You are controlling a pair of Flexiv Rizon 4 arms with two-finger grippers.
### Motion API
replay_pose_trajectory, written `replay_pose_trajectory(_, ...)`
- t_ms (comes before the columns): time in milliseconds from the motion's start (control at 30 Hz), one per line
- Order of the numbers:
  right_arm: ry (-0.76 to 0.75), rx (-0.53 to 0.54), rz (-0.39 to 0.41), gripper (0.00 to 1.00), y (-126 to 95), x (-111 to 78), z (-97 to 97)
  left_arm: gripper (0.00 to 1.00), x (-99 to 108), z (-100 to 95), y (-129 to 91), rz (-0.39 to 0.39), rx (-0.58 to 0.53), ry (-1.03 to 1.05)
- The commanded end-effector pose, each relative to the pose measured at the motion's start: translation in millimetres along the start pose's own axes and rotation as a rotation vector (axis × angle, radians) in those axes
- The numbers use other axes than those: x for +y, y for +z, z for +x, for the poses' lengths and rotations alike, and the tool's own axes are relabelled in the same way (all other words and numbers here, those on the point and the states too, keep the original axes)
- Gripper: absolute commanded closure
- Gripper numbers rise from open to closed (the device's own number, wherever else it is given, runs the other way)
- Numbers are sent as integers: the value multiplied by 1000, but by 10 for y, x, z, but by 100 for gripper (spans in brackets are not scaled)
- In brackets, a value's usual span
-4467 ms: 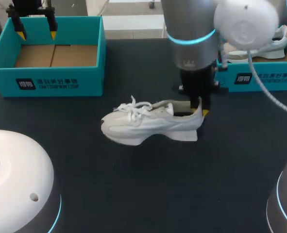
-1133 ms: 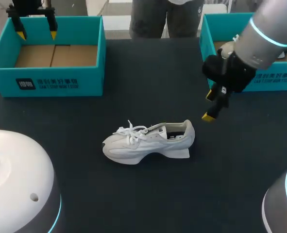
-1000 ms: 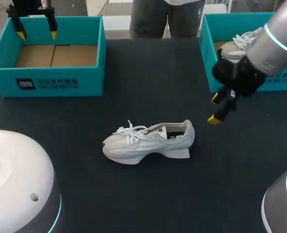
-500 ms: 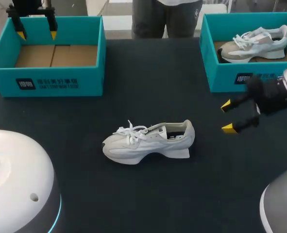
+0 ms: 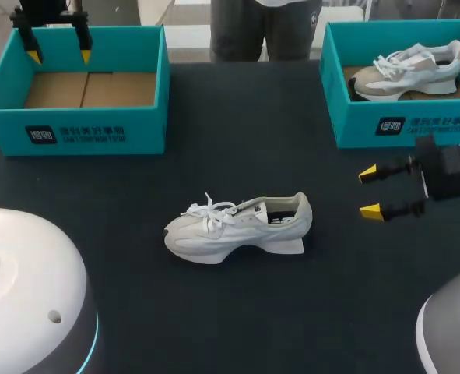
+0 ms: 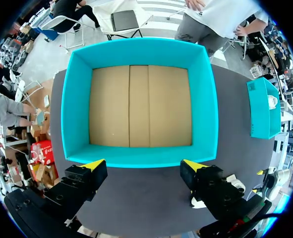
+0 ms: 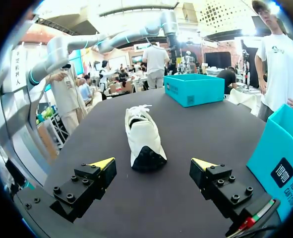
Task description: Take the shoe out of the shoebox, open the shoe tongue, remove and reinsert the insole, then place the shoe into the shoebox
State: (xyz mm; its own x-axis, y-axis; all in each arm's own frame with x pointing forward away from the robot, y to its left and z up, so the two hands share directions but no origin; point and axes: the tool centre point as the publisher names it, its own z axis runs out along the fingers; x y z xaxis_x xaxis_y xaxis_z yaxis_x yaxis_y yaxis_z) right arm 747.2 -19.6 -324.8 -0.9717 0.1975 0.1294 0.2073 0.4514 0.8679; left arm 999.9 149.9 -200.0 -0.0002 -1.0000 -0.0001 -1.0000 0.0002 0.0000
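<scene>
resting shoe point(image 5: 237, 226): out of any box, upright on its sole point(image 5: 280, 248) mid-table, toe to my left, heel to my right; touched by nothing.
step: shoe looks taken out already; opening the tongue point(image 5: 245, 208) seems next, with the insole point(image 5: 280, 216) not yet pulled.
next move: likely needs one arm to pin the heel while the other lifts the tongue from under the laces point(image 5: 212, 209).
shoe make: white, soft smooth upper, loose looped laces, thick wedge sole flared at the heel, dark lining in the collar.
right gripper point(image 5: 370, 192): fingers spread wide, holding nothing, well apart from the heel; in its wrist view the shoe point(image 7: 144, 139) lies ahead of it point(image 7: 152, 163), heel nearest.
left gripper point(image 5: 58, 56): wide apart and empty over the left shoebox point(image 5: 74, 132), looking down into it point(image 6: 143, 164).
left shoebox: teal, stiff card walls, bare brown cardboard floor point(image 6: 139, 104).
right shoebox point(image 5: 401, 125): teal too, holding a second shoe point(image 5: 405, 72).
table point(image 5: 237, 140): dark, matte.
</scene>
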Motion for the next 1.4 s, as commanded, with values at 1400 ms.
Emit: replay_pose_trajectory(1400, -259, -57, -96, 0, 323, -406, -113, 0, -1, 0, 0, 0, 0, 0)
